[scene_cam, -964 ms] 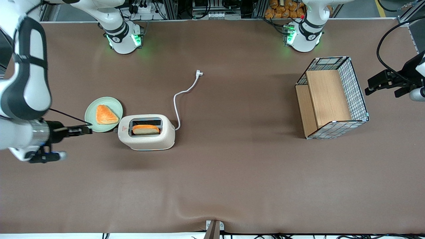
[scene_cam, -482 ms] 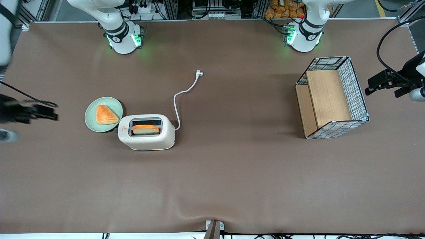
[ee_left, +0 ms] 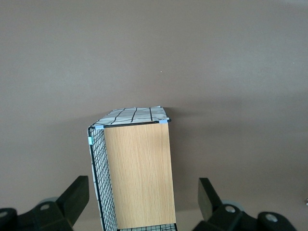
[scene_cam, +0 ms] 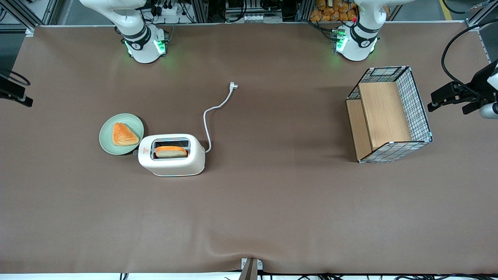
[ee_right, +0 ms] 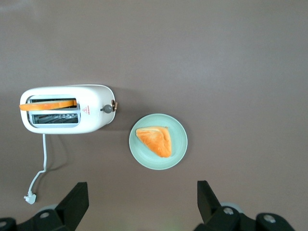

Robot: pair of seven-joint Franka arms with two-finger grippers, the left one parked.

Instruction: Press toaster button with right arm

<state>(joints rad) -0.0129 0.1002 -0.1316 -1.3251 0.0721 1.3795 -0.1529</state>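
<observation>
One slice of bread (scene_cam: 170, 151) sits in the toaster (scene_cam: 171, 155). Gripper (ee_right: 143, 204) hangs high above the table (scene_cam: 272, 202), fingers spread wide, well apart from the toaster.

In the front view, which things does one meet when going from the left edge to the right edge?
gripper → green plate with pastry → toaster → white cord → wire basket
</observation>
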